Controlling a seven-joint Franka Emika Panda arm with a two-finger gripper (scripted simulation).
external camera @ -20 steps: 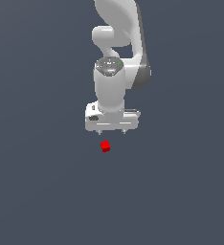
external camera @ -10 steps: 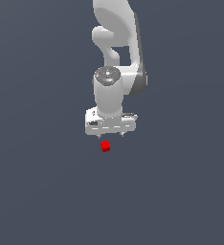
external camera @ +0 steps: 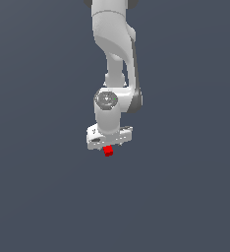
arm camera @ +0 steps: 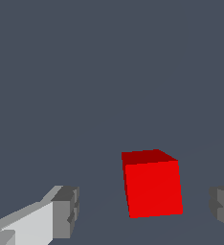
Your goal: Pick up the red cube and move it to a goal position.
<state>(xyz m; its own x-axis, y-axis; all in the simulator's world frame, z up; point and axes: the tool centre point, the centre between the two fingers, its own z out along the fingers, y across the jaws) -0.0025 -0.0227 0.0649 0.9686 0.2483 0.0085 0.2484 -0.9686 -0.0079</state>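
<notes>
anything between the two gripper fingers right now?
Yes: the red cube sits between the open gripper's fingers, with bare gaps either side. The wrist view shows it.

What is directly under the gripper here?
The red cube sits between the open gripper's fingers, neither touching it. In the exterior view, the cube's top shows just at the gripper body's edge.

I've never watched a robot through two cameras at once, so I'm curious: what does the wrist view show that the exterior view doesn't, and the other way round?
Only the wrist view shows the two fingertips apart, with the red cube sitting between them and clear gaps on both sides, so nothing is pinching it. Only the exterior view shows the whole white arm reaching down, with the gripper right over the cube. Both show the red cube resting on the same plain dark grey surface, with nothing but the gripper near it.
</notes>
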